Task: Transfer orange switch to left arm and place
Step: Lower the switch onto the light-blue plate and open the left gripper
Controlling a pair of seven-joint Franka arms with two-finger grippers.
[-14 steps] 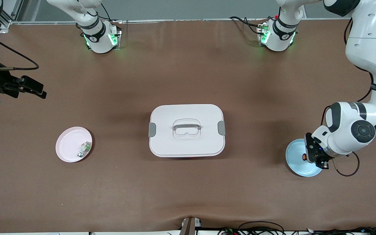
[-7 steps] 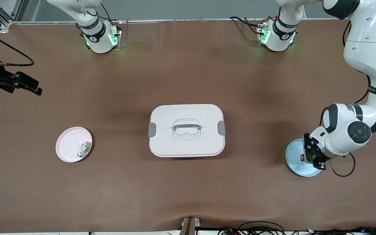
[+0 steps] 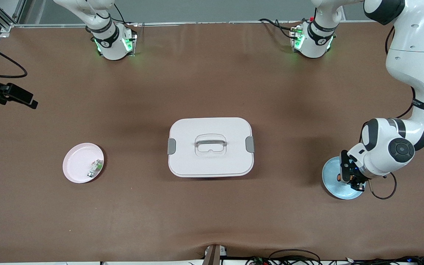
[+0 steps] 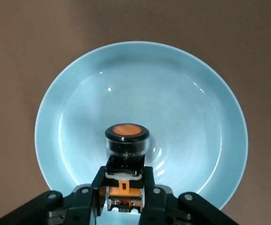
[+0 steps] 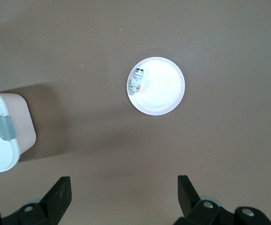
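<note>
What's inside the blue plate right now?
The orange switch is on its side in the blue plate, clamped at its base by the left gripper. Nothing else shows; the plate under the switch is hidden.

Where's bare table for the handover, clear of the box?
Bare table lies between the box and the pink plate, between the box and the blue plate, and from the box to the arm bases. Crowded: the blue plate, where the left pincer grips the orange switch.
</note>
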